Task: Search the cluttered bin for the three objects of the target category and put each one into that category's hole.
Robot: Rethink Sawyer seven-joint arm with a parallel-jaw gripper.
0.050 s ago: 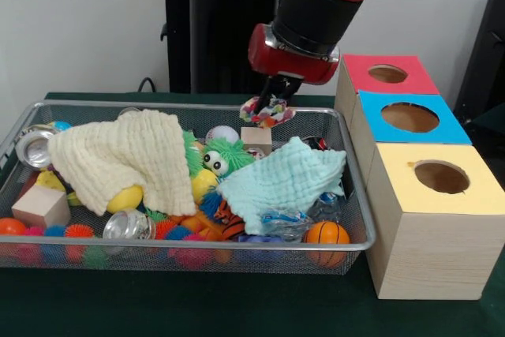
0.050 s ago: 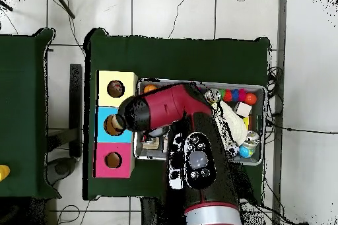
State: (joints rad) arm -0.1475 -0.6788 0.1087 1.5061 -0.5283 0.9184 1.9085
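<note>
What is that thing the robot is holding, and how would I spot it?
Find the wire bin, then its far edge, beneath the gripper. A small knotted rope toy hangs there, multicoloured, the only thing lifted above the clutter.

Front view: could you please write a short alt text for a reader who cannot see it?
A red and black robot arm's gripper holds a multicoloured knotted toy above a wire mesh bin of cluttered toys and two cloths. Beside the bin stand three wooden boxes with round holes, topped red, blue and yellow.
</note>
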